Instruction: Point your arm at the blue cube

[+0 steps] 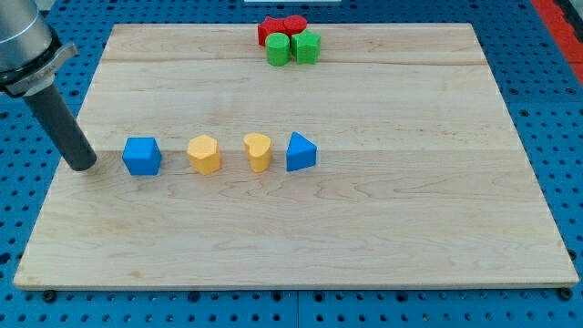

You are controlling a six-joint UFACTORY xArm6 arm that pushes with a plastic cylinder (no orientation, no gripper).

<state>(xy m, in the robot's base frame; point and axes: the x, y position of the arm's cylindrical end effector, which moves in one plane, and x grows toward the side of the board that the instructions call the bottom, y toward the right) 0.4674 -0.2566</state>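
Task status: largely complete by my judgement. My tip (82, 167) stands on the bench (301, 237) just beside the blue cube (142, 156), on the cube's side toward the view's left, with a narrow strip of bare wood between them. No contact is visible. What is left, if anything, is a slight closing of that gap; the rod already lies in line with the cube.

Fingers: none fitted. The arm ends in a plain rod, so there is nothing to open, close or hold.

Location of target: the blue cube sits at the left end of a row of four blocks across the middle of the bench. To its right, each apart from the next, stand a yellow block with a faceted outline (205, 154), a yellow heart-like block (259, 151) and a blue wedge-shaped block (301, 152).

Other items: a tight cluster at the view's top holds two red blocks (281, 27) and two green blocks (293, 47), touching; their shapes cannot be told with certainty.

Materials: the bench is pale, jointed wooden planking with visible grain, matte. The blocks appear smooth, solid-coloured, hard-edged. The rod is dark, cylindrical, with a dull sheen.
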